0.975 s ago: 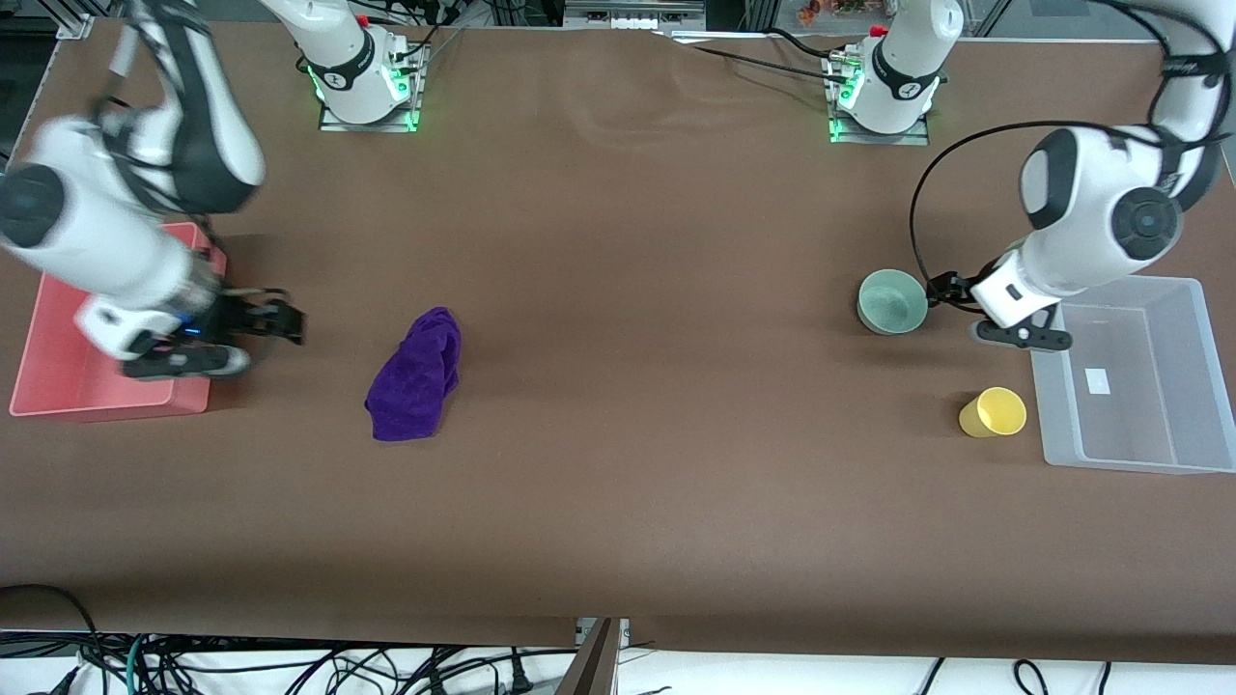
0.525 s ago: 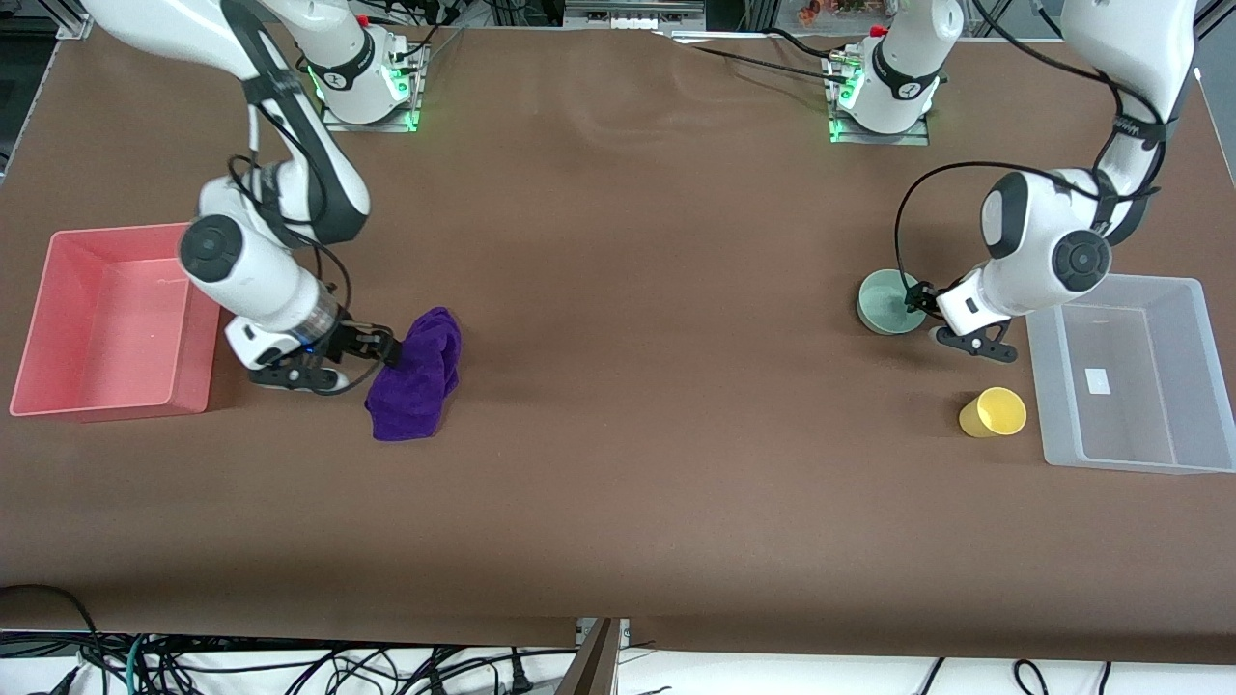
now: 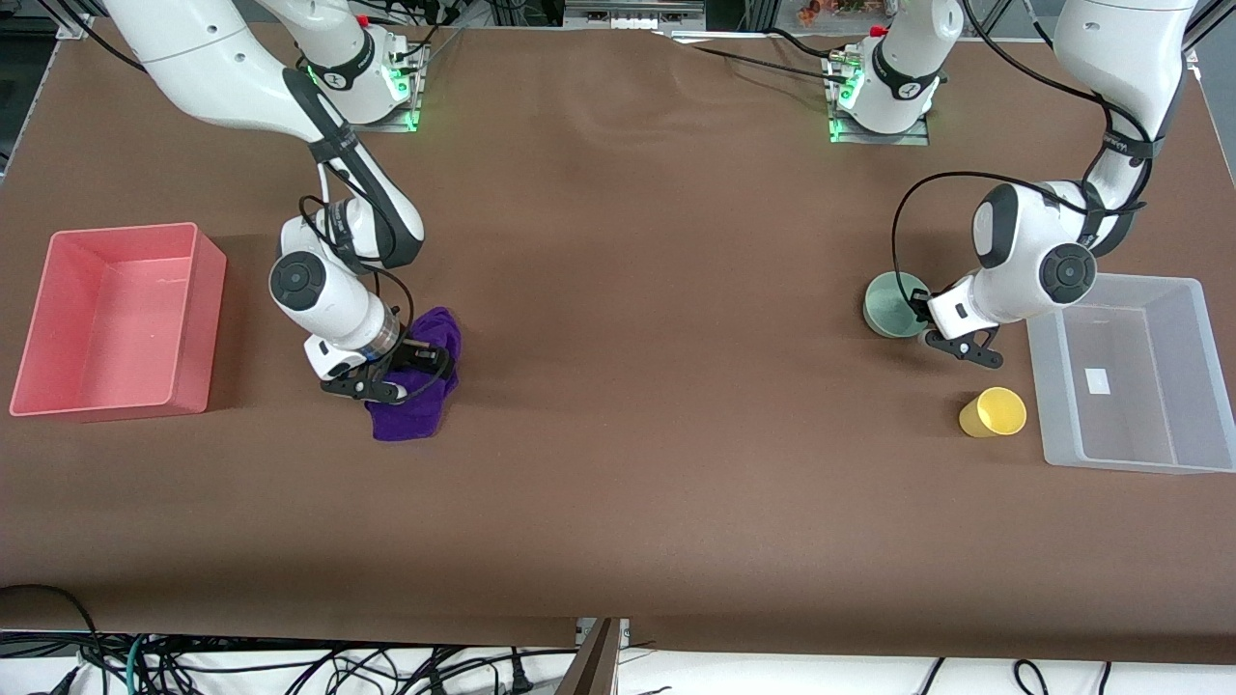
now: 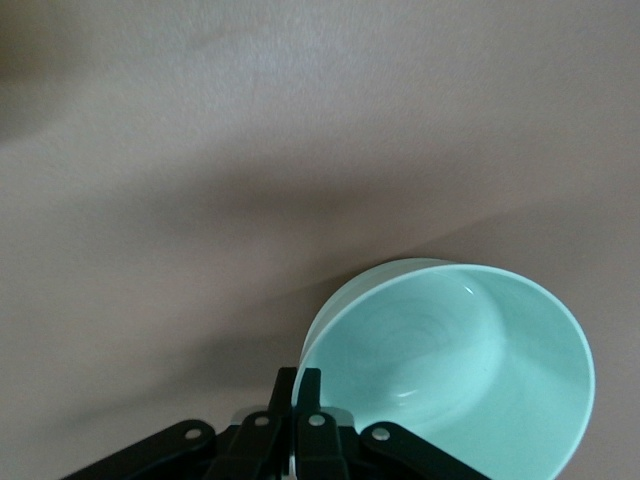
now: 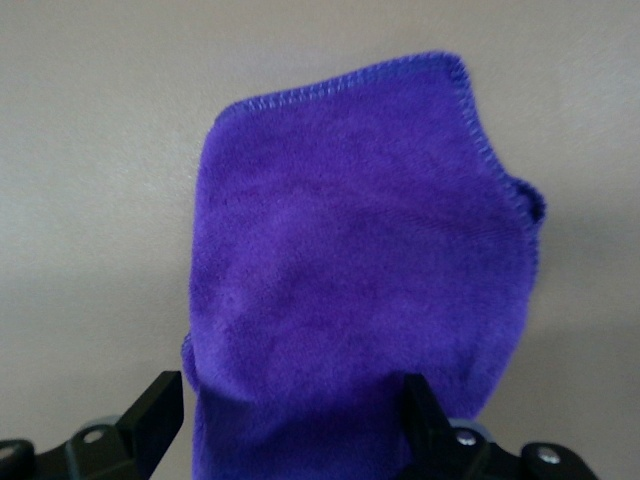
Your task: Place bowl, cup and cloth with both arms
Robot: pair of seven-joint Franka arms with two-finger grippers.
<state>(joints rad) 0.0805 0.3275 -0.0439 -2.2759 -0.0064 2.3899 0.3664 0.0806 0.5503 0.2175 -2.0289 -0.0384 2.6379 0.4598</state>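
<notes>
The purple cloth [image 3: 435,336] lies crumpled on the table toward the right arm's end. My right gripper [image 3: 409,371] is down on it, open, with a finger on either side of the fabric. In the right wrist view the cloth [image 5: 360,250] fills the gap of that gripper [image 5: 290,420]. The mint-green bowl [image 3: 886,305] stands upright toward the left arm's end. My left gripper [image 3: 924,323] is shut on its rim, and the left wrist view shows that gripper [image 4: 299,386] with one finger inside the bowl [image 4: 450,370] and one outside. The yellow cup [image 3: 993,412] stands upright nearer the front camera.
A pink bin [image 3: 39,319] stands at the right arm's end of the table. A clear plastic bin [image 3: 1197,376] stands at the left arm's end, right beside the cup and close to the bowl.
My right gripper swung from over the pink bin to the cloth and came down astride it. My left gripper moved from beside the clear bin to the bowl's rim and shut on it.
</notes>
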